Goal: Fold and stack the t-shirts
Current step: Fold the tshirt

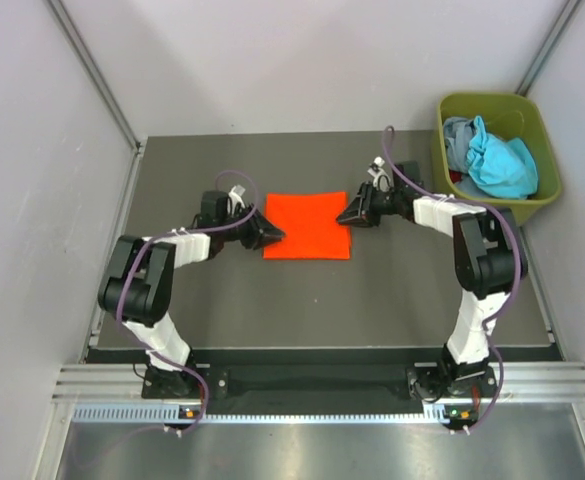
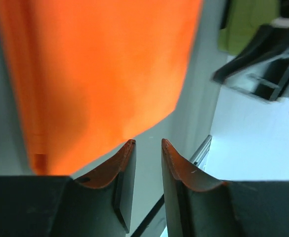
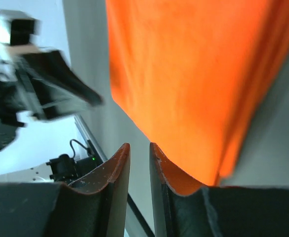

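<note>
On the counter (image 1: 392,290), the folded orange t-shirt (image 1: 307,226) lay between left pincer (image 1: 275,236) and right pincer (image 1: 342,214). Only wrist views showed both narrowly parted, empty; only overhead showed teal and grey t-shirts (image 1: 492,160) heaped in the bin (image 1: 482,99), partly hidden.

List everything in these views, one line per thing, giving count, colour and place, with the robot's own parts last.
bright orange cloth t-shirt: one, orange, folded flat at the table's centre, between the two tools.
teal-blue cloth shirt: one, teal-blue, crumpled in the bin.
grey cloth shirt: one, pale grey, crumpled in the bin, left of the teal-blue one.
olive-green plastic bin: one, olive-green, at the table's far right corner.
dark grey table: one, dark grey, between pale walls.
left arm: one, black and white, near left.
right arm: one, black and white, near right.
left tool: one, black, at the orange shirt's left edge, slightly open, empty.
right tool: one, black, at its far right corner, slightly open, empty.
</note>
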Robot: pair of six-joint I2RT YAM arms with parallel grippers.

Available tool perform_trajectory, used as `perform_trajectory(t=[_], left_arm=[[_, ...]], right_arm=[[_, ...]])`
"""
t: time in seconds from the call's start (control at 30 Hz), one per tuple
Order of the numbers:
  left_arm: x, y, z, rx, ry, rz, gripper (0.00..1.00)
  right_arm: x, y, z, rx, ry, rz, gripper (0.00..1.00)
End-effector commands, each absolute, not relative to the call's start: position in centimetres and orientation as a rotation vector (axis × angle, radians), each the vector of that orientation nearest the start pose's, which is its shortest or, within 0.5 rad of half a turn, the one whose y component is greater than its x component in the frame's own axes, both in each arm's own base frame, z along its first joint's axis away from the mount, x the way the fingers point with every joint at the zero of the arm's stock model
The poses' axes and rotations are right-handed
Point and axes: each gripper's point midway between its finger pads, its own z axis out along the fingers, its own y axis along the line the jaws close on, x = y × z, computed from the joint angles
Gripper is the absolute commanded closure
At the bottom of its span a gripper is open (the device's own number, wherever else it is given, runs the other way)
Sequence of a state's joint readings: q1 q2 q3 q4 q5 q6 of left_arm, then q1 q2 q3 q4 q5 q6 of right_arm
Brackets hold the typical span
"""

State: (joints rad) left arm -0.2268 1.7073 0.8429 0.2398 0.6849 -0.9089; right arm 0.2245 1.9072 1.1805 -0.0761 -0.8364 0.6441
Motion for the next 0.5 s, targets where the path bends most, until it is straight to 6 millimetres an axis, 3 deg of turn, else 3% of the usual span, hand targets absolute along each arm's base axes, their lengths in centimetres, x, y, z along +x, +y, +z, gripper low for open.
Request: perform_trajectory(t=[0.0,0.13,0.23,0.37,0.47], left_arm=[[35.2,-21.8,6.4,-0.472,2.369,-1.399,0.68],[33.6,-20.0,4.0,-0.554,2.387,-1.384,0.69],[32.9,-19.3,4.4,-0.502,2.408,-1.351,0.69],[32.8,-18.5,7.3,-0.444,2.406,-1.312,0.68],[34.6,-18.5,9.7,-0.389,2.363,-1.301,0.66]], right_arm=[[40.1,25.4,9.0,0.12,2.432,1.474,0.77],[40.1,24.9,5.9,0.154,2.481,1.47,0.77],[40.3,23.8,5.2,0.176,2.489,1.454,0.77],[41.1,22.9,6.3,0.161,2.472,1.424,0.77],[41.6,22.8,8.0,0.148,2.463,1.406,0.76]])
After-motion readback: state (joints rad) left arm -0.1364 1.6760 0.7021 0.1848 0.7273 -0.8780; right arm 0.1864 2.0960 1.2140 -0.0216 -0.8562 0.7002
